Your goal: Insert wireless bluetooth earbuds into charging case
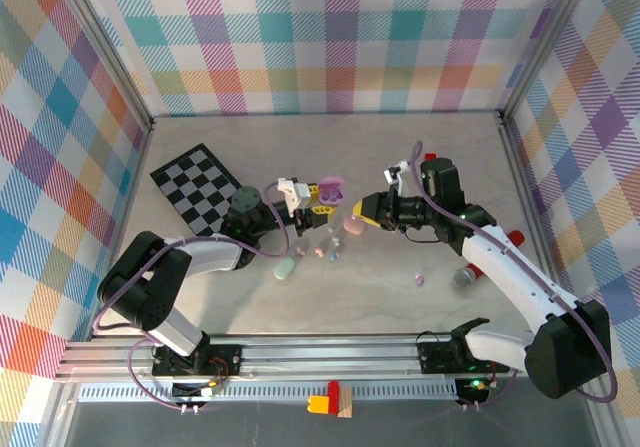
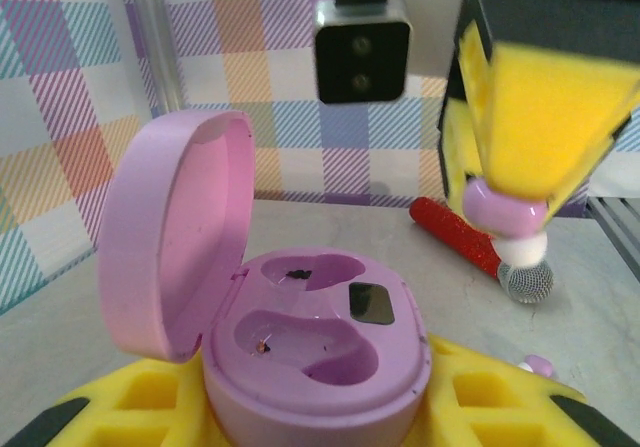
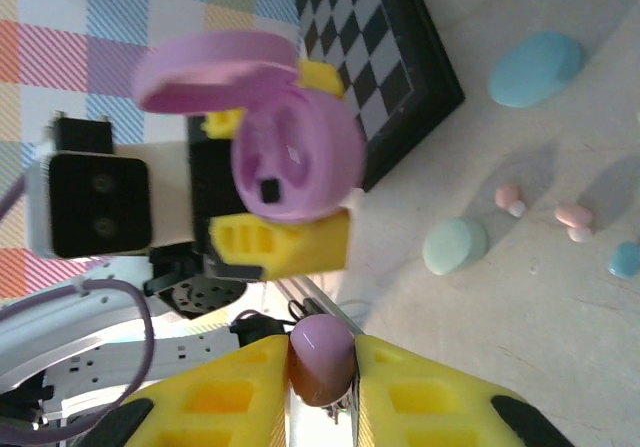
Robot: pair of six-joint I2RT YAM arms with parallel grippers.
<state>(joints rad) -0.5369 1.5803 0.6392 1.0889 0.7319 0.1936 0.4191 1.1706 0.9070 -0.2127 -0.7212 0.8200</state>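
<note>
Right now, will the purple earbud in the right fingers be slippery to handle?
Probably slippery: the purple earbud looks glossy and rounded, pinched by the right fingers. Likely very light, being far smaller than the open case. If dropped, it may roll.

pastel plaid walls close the space on three sides: a back wall (image 1: 330,37), a left wall (image 1: 50,167) and a right wall (image 1: 590,147). slim metal posts (image 1: 122,65) run along the corners. the worktop (image 1: 330,147) is pale, marbled grey-beige, evenly lit, with soft shadows. a ribbed metal rail (image 1: 330,352) spans its near edge.
</note>
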